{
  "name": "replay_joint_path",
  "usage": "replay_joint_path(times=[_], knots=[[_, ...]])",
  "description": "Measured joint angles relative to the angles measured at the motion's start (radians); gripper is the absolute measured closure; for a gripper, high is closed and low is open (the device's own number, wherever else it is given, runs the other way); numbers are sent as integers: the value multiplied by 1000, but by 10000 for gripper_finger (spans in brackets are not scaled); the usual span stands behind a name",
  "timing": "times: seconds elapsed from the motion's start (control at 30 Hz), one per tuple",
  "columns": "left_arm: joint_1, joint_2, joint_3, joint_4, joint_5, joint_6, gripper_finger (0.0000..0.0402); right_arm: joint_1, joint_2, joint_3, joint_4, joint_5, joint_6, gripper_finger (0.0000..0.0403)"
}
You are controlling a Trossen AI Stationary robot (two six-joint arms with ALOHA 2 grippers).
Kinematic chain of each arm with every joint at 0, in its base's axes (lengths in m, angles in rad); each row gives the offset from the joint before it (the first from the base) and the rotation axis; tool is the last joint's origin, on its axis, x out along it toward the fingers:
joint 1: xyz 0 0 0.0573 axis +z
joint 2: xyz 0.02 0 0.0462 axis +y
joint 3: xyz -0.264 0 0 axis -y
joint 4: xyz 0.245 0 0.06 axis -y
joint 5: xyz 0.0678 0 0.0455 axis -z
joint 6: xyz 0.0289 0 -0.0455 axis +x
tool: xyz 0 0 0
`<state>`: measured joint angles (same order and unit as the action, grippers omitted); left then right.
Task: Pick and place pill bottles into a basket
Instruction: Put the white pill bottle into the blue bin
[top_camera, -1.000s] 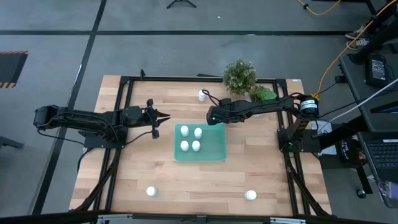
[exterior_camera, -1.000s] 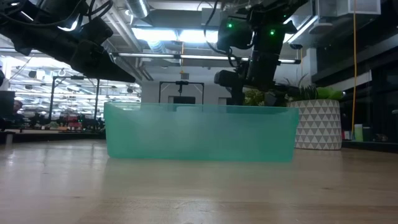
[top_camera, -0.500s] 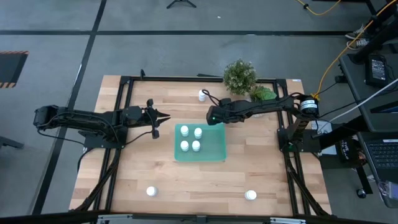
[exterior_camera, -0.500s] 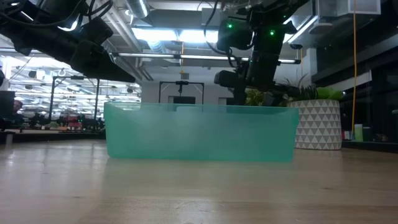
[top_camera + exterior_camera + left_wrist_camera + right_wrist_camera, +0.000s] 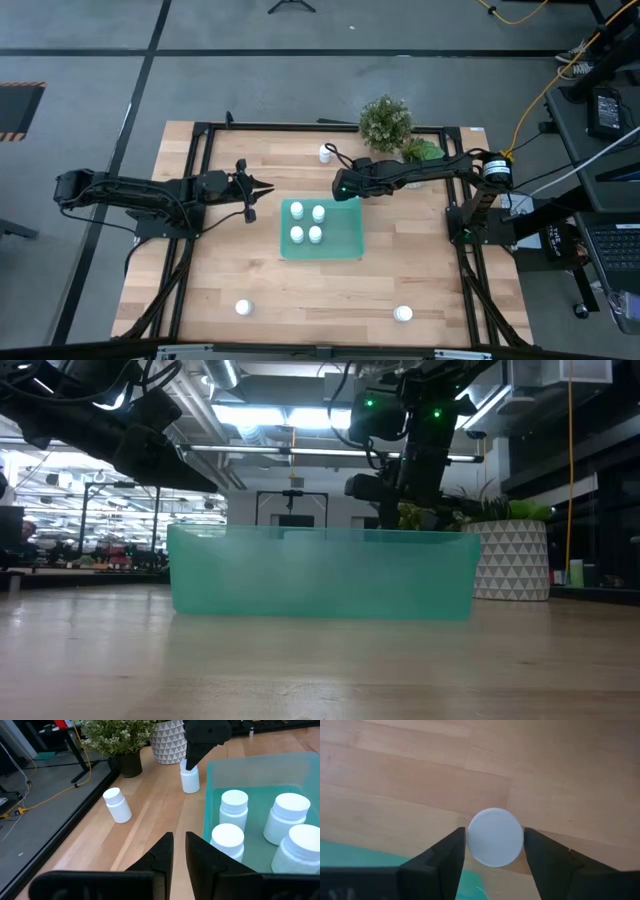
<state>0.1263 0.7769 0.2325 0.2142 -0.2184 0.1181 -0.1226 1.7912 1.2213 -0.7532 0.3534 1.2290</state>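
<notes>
- Two bottles point(image 5: 244, 308) point(image 5: 403, 314) are seen standing on the bench point(image 5: 230, 270) near its front edge, one towards the left and one towards the right, well apart from each other.
- The tray point(image 5: 340, 245) is placed at mid-bench; four bottles point(image 5: 307, 223) are held in its left half, upright in two rows of two.
- The left gripper point(image 5: 268, 187) is held above the bench just left of the tray, its fingers point(image 5: 162, 851) pressed nearly together around nothing.
- The right gripper point(image 5: 341, 187) is positioned just beyond the tray's far right corner, pointing down; a bottle point(image 5: 495, 837) is below its parted fingers point(image 5: 451, 851), the cap seen from above over bare wood beside the tray wall.
- A further bottle point(image 5: 326, 153) is left upright on the bench beyond the tray, near the far edge.
- A leafy plant point(image 5: 385, 122) and a patterned white pot point(image 5: 511, 561) are set at the far edge.
</notes>
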Motion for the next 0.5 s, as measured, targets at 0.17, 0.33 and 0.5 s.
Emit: replay_joint_path(times=[0.17,0.33,0.5], knots=[[0,0,0,0,0,0,357,0,0,0,0,0,0,202],[0,0,0,0,0,0,357,0,0,0,0,0,-1,202],[0,0,0,0,0,0,357,-3,23,0,3,1,-4,202]])
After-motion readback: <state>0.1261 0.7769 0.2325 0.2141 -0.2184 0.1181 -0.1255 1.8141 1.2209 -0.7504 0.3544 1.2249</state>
